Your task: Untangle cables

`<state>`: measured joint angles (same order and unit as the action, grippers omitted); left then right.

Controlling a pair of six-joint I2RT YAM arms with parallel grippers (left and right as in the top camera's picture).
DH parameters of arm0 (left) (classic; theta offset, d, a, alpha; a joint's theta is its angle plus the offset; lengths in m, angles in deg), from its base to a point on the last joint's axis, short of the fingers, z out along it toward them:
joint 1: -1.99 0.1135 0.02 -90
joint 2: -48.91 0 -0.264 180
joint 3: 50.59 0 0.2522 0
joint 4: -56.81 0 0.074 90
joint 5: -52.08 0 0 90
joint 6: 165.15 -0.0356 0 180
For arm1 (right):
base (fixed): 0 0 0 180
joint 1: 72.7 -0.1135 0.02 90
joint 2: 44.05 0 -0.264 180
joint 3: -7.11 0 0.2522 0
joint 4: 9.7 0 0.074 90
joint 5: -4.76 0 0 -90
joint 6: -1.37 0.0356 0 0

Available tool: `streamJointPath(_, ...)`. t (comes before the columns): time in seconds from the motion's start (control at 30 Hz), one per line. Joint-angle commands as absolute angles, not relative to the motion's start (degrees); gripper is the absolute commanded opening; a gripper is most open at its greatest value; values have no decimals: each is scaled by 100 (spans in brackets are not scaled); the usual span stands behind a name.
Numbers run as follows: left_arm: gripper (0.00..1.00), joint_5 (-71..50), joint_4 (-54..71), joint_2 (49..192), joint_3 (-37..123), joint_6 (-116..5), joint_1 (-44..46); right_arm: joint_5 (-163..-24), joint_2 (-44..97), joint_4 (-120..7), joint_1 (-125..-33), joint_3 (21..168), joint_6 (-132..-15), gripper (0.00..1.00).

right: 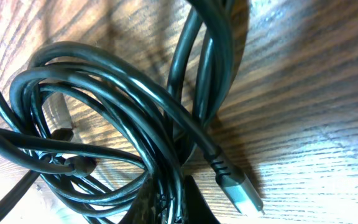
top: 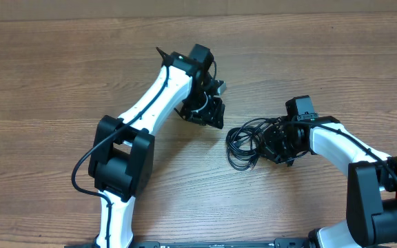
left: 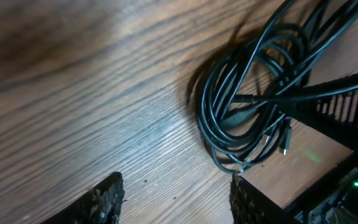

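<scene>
From overhead: the cables [top: 245, 141] lie in one loose black coil on the desk [top: 60, 76], right of centre. My right pincer [top: 276, 143] is buried in the coil's right edge. My left pincer [top: 209, 117] hangs just to the coil's upper left, apart from it.

Left wrist view now: my left pincer [left: 176, 196] stands half open with bare wood between the fingers and nothing in them. The cables [left: 247, 106] sit ahead and to the right in stacked loops, a small plug [left: 284, 146] dangling at the near side.

Right wrist view: my right pincer [right: 173, 202] is pinched tight, and strands of the cables [right: 104, 93] run down into its tip, so I read that as a hold on the bundle. A silver plug [right: 240, 191] lies free on the wood just beside it.

My judgement: these cords are light, limp and smooth. They'll trail and drag neighbouring loops, and could slide through a loose pinch. The best hold looks like a single strand near a plug end, where the cord stiffens.
</scene>
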<state>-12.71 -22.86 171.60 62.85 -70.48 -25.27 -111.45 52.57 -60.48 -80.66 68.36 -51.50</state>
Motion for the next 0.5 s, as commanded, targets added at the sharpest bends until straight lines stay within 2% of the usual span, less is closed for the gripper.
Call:
streamJointPath(0.0,54,-1273,-2061,17049,5885,-6733,-2691,-11189,5251,-6072,-8106,6694,-5050,4)
streamJointPath(0.27,51,-720,-1226,17049,5181,-6674,-2951,-11412,5251,-5884,-8248,6694,-5052,4)
streamJointPath(0.33,45,-632,-1152,17049,5138,-6676,-2991,-11502,5251,-5794,-8350,6694,-5072,4)
streamJointPath(0.47,24,-635,-1126,17049,5138,-6681,-3001,-11583,5251,-5591,-8621,6694,-5072,4)
